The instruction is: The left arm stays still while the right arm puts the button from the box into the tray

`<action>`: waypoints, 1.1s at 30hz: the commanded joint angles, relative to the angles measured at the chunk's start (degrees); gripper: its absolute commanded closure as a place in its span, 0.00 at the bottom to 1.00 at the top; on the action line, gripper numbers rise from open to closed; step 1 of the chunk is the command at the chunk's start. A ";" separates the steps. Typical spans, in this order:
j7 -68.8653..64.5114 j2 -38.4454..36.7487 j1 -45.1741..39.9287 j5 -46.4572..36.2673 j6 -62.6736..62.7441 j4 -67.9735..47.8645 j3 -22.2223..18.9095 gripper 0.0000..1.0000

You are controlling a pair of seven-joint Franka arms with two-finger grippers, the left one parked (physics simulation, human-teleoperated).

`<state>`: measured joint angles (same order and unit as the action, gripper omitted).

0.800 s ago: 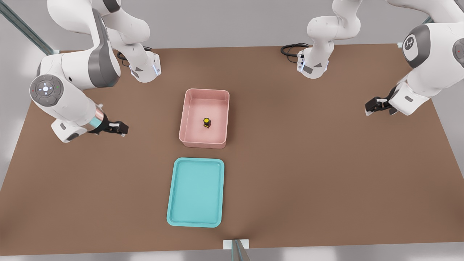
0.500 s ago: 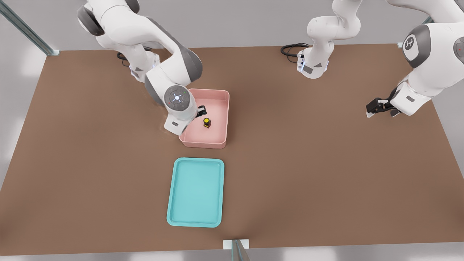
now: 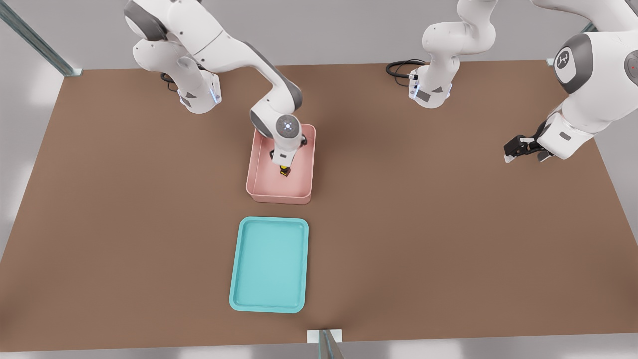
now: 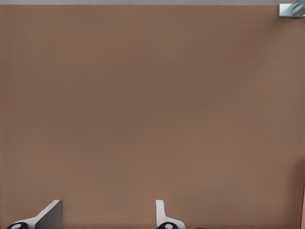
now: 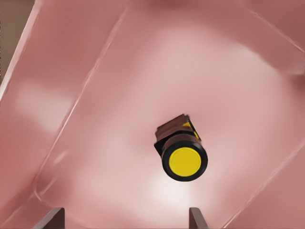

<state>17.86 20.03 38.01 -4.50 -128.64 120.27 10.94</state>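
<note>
In the upper middle of the front view the right arm (image 3: 234,47) reaches down over the pink box (image 3: 259,185), its gripper (image 3: 283,160) hanging just above the button (image 3: 284,172), which stands on the box floor with its yellow cap up. In the right wrist view the gripper's two fingertips (image 5: 53,217) stand wide apart and hold nothing, the button (image 5: 184,161) lies between and beyond them, and the box's tall pink walls (image 5: 57,71) close in on all sides. The teal tray (image 3: 238,294) lies on the brown table (image 3: 448,224) in the lower middle of the front view, apart from the box, with nothing between them.
</note>
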 commanded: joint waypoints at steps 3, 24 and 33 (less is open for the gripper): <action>-3.10 -0.08 -0.13 0.10 -10.05 1.28 -0.84 0.03; -40.89 2.30 -0.13 1.33 -12.51 4.79 -3.65 0.01; -40.89 3.35 0.49 1.42 -13.57 4.79 -3.56 0.00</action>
<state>-8.34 23.37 38.48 -2.99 -141.41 125.12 7.33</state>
